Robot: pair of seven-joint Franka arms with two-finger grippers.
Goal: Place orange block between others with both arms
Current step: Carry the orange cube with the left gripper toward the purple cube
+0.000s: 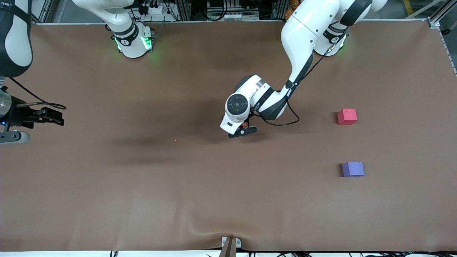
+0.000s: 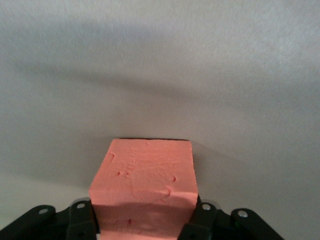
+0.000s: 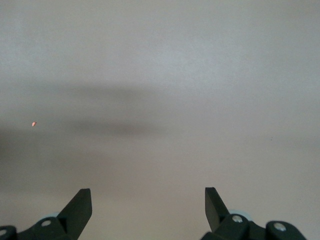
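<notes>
The orange block (image 2: 144, 180) sits at the middle of the brown table, between the black fingers of my left gripper (image 2: 145, 220). Both pads are closing on its sides, but the gripper is not yet shut on it. In the front view only a sliver of the orange block (image 1: 245, 125) shows under the left gripper (image 1: 244, 130). The red-pink cube (image 1: 347, 116) and the purple-blue cube (image 1: 353, 169) lie toward the left arm's end of the table, the purple-blue one nearer to the front camera, with a gap between them. My right gripper (image 1: 57, 119) waits open at the right arm's end, and the right wrist view shows nothing between the right gripper's (image 3: 147, 200) fingers.
A tiny orange crumb (image 1: 175, 140) lies on the brown table mat (image 1: 142, 196) between the two grippers. A small bracket (image 1: 230, 244) sits at the table's front edge, where the mat wrinkles.
</notes>
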